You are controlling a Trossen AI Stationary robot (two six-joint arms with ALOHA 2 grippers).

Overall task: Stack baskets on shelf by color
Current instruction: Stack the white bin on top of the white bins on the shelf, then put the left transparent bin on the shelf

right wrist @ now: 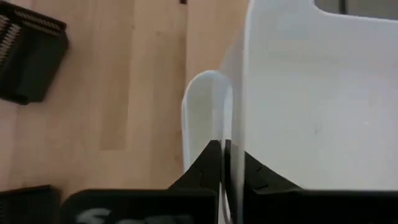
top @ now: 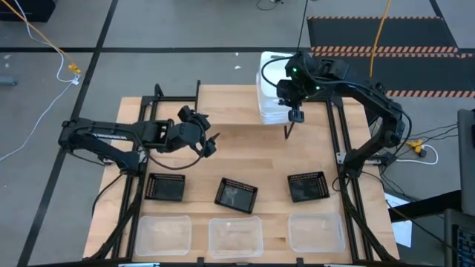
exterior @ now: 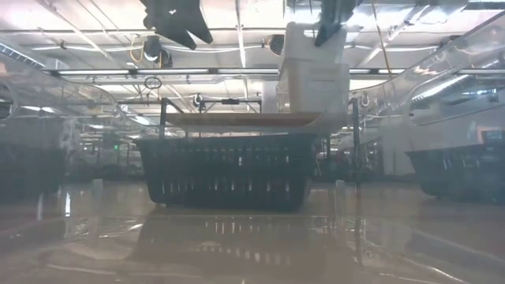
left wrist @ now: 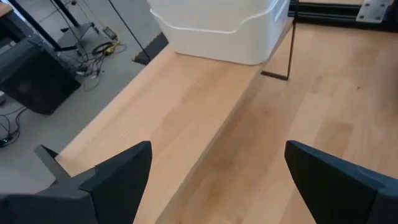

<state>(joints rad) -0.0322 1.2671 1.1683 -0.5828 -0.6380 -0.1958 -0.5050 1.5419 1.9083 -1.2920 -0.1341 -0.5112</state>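
Right wrist view has my right gripper (right wrist: 222, 163) with its jaws pinched tight on the thin wall of a white basket (right wrist: 298, 118), and that wall is all I've got hold of. From the high view, the white stack (top: 271, 93) sits at the right end of the shelf (top: 223, 111), partly overhanging the counter's (top: 245, 159) far edge. That's my worry: a grip on one rim means the basket could pivot or slip as I move it, and if it is nested in the ones below, I reckon a lift might drag them along or tip the pile off the back. I can't tell how many whites are in that stack, nor whether the held one is seated or just clear.

My left gripper (top: 204, 139) hovers in front of the shelf's left half, jaws spread wide, holding nothing. Its wrist view shows bare shelf plank with the white stack at the far end, so the rest of the shelf looks free.

Three black baskets lie in a row well in front of the shelf, the middle one (top: 236, 195) skewed. Three clear baskets (top: 235, 233) line up nearer the front edge. Nothing stands between them and the shelf except the black baskets and my own arms. I'd guess the real hazard on the next reach is the two arms crowding each other near the shelf's middle.
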